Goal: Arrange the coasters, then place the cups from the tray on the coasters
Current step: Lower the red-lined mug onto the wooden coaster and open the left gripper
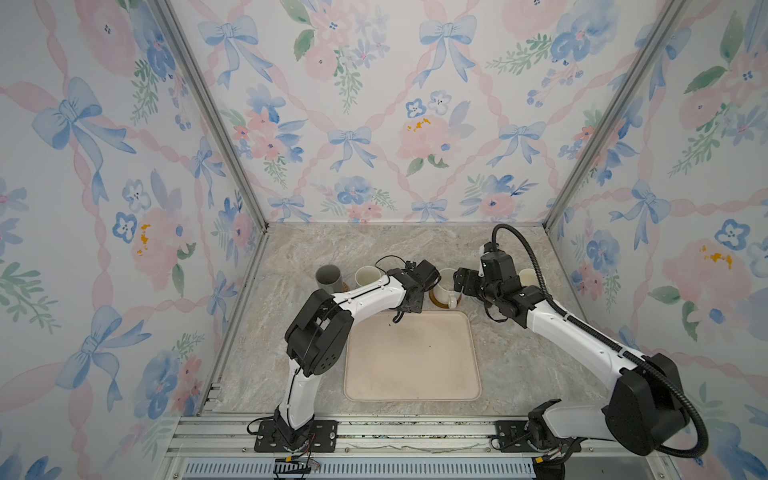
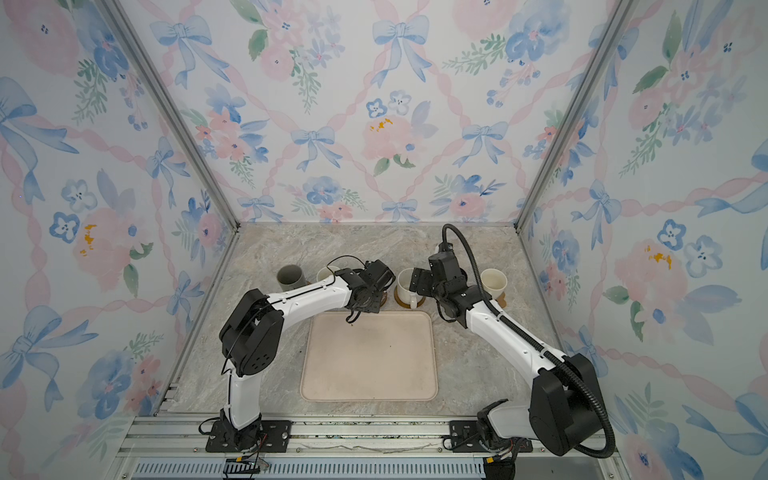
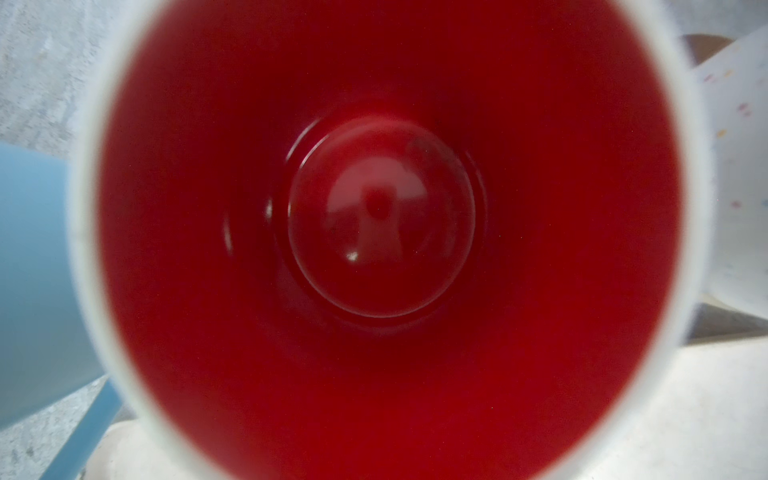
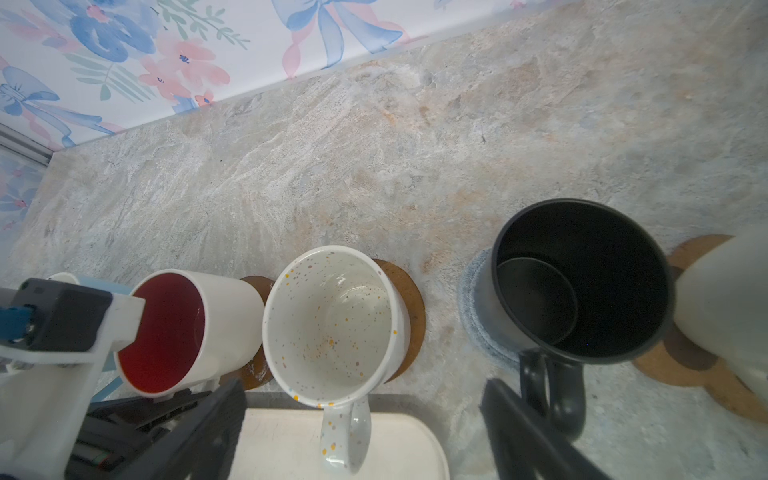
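The white cup with red inside [image 4: 187,328] stands on a dark brown coaster [image 4: 258,286], and its red interior [image 3: 382,216] fills the left wrist view. My left gripper [image 1: 409,305] is shut at its near side, apparently on the hidden handle. The speckled cup [image 4: 332,320] sits on another dark brown coaster [image 4: 409,307]. Its handle lies untouched between the fingers of my open right gripper [image 4: 361,436]. The black cup [image 4: 582,282] rests on the blue-grey coaster [image 4: 473,316], and the cream cup [image 4: 727,299] on the paw coaster [image 4: 685,361]. The tray [image 1: 411,361] holds no cups.
The grey cup [image 1: 328,277] and the light blue cup [image 1: 368,276] stand at the left end of the back row, their coasters mostly hidden. Flowered walls close in the back and both sides. Bare marble lies behind the cups.
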`<state>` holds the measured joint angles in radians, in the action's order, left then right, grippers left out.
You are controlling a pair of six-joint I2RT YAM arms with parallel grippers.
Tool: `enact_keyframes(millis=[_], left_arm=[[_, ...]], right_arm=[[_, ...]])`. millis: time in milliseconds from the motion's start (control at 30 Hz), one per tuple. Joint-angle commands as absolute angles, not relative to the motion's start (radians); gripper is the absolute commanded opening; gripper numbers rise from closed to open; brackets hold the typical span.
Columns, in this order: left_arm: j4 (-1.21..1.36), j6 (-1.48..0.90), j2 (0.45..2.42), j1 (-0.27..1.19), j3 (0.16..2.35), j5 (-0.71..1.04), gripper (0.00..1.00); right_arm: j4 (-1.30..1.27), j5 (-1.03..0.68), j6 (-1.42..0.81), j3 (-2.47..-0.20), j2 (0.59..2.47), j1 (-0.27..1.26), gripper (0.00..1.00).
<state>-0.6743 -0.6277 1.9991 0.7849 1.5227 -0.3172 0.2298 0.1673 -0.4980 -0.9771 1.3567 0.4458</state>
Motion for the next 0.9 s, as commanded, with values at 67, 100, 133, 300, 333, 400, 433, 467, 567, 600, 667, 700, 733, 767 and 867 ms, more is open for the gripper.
enact_keyframes(millis=[67, 100, 133, 300, 333, 400, 433, 467, 567, 600, 667, 700, 733, 767, 867], left_arm=[[-0.635, -0.614, 2.010, 0.778, 1.530, -0.339, 0.00], [-0.635, -0.614, 2.011, 0.778, 1.531, -0.338, 0.00], [-0.635, -0.614, 2.014, 0.778, 1.528, -0.336, 0.00], [-0.635, -0.614, 2.016, 0.778, 1.525, -0.330, 0.04], [-0.635, -0.614, 2.016, 0.778, 1.525, -0.329, 0.05], [-0.635, -0.614, 2.014, 0.778, 1.524, -0.325, 0.08], [-0.635, -0.614, 2.014, 0.777, 1.523, -0.324, 0.10], [-0.635, -0.614, 2.014, 0.778, 1.522, -0.323, 0.12], [-0.635, -0.612, 2.011, 0.778, 1.519, -0.318, 0.17], [-0.635, -0.612, 2.011, 0.778, 1.517, -0.316, 0.17], [-0.635, -0.612, 2.009, 0.778, 1.514, -0.315, 0.20], [-0.635, -0.612, 2.008, 0.778, 1.513, -0.316, 0.20], [-0.635, -0.612, 2.007, 0.778, 1.511, -0.314, 0.22], [-0.636, -0.612, 2.005, 0.777, 1.510, -0.312, 0.23], [-0.636, -0.612, 1.996, 0.778, 1.504, -0.311, 0.30]], right_arm=[[0.215, 0.162, -0.513, -0.969, 1.371, 0.437, 0.92], [0.216, 0.163, -0.512, -0.969, 1.373, 0.437, 0.92], [0.216, 0.163, -0.513, -0.971, 1.373, 0.437, 0.92], [0.213, 0.160, -0.513, -0.973, 1.378, 0.437, 0.92], [0.213, 0.161, -0.512, -0.973, 1.379, 0.437, 0.92], [0.214, 0.159, -0.512, -0.974, 1.382, 0.437, 0.92], [0.213, 0.160, -0.512, -0.975, 1.384, 0.437, 0.92], [0.213, 0.159, -0.512, -0.975, 1.384, 0.437, 0.92], [0.209, 0.155, -0.513, -0.979, 1.389, 0.438, 0.92], [0.209, 0.153, -0.512, -0.979, 1.391, 0.438, 0.92], [0.210, 0.153, -0.513, -0.980, 1.393, 0.438, 0.92], [0.210, 0.152, -0.512, -0.981, 1.393, 0.438, 0.92], [0.209, 0.152, -0.512, -0.980, 1.391, 0.437, 0.93], [0.209, 0.153, -0.512, -0.978, 1.392, 0.438, 0.93], [0.209, 0.153, -0.513, -0.979, 1.388, 0.437, 0.92]])
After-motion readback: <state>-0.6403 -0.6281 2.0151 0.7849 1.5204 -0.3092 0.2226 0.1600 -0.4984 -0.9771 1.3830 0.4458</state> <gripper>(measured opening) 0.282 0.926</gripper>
